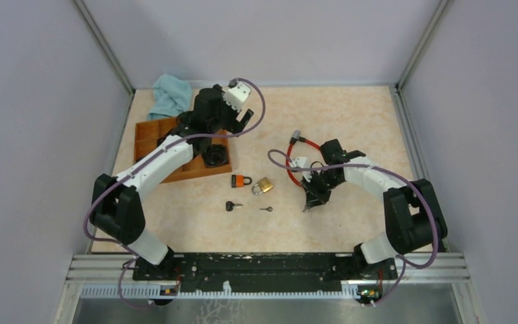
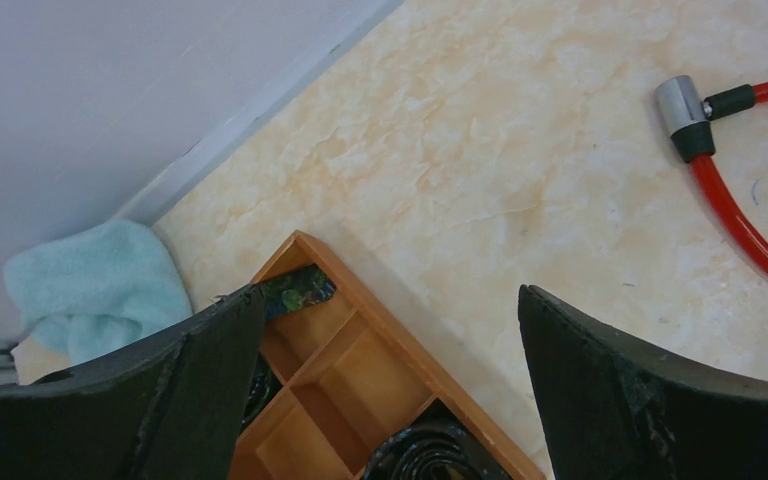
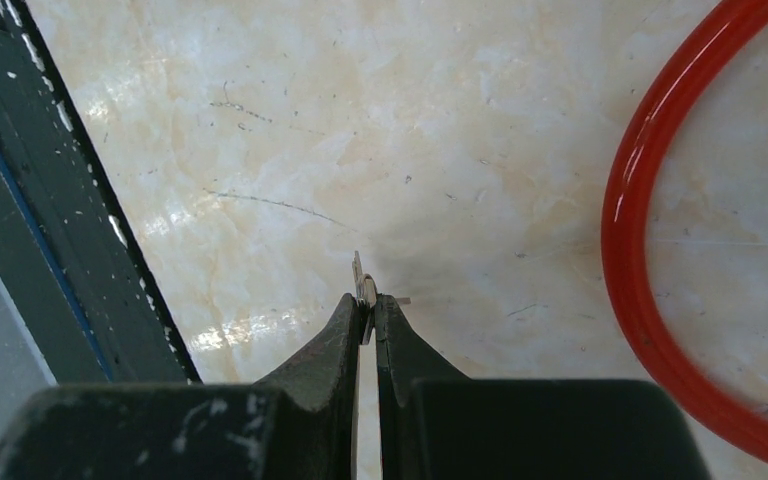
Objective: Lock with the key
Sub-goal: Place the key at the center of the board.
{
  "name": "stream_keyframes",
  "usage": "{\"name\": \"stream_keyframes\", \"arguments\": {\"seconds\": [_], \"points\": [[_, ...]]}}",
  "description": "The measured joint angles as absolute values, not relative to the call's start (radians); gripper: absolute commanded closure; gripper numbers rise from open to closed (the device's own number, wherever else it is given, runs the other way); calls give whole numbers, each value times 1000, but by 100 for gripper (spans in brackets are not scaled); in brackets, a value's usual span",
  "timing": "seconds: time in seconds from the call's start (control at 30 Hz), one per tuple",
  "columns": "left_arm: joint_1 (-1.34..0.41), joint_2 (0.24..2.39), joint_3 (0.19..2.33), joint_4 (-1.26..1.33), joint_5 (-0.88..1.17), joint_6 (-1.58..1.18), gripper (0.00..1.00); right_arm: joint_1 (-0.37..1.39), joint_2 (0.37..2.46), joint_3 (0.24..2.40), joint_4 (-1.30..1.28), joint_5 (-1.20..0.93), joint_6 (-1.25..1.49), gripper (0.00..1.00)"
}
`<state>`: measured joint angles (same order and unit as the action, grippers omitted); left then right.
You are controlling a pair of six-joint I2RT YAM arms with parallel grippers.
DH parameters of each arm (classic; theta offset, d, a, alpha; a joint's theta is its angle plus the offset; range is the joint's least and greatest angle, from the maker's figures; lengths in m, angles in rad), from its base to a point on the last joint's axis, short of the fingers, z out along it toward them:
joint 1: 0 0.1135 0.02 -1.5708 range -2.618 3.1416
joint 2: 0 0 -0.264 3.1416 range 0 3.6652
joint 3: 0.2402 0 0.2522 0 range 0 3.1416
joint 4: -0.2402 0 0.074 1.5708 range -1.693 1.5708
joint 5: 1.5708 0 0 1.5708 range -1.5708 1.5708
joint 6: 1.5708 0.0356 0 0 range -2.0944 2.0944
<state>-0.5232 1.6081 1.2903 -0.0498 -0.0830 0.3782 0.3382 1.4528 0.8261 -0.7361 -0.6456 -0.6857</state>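
Our right hand pinches a thin key by its edge. Our left hand gapes empty over the tray. The brass padlock lies on the table between them. Risk: the key twists or slips at the keyhole.

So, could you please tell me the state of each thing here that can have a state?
left gripper: open, empty, above the wooden tray.
right gripper: shut on a thin metal piece.
orange padlock: lying loose; shackle too small to judge.
brass padlock: the same.
cable lock: fastened; its ends join at the metal head.
black-headed key: loose, in no lock.
small key: loose, in no lock.
towel: crumpled.
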Motion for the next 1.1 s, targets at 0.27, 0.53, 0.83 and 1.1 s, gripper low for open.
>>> {"name": "stream_keyframes", "arguments": {"seconds": [0.27, 0.53, 0.83, 1.1], "points": [[-479, 1534, 1226, -60, -97, 377, 0, 364, 1488, 826, -723, -562, -665, 83], [-461, 1449, 1129, -65, -93, 361, 0, 364, 1485, 826, -692, -469, -619, 43], [-429, 1290, 1010, -75, -93, 353, 0, 350, 1342, 825, -653, -384, -570, 12], [-371, 1176, 954, -96, -85, 355, 0, 266, 1268, 913, -642, -281, -469, 2]]}}
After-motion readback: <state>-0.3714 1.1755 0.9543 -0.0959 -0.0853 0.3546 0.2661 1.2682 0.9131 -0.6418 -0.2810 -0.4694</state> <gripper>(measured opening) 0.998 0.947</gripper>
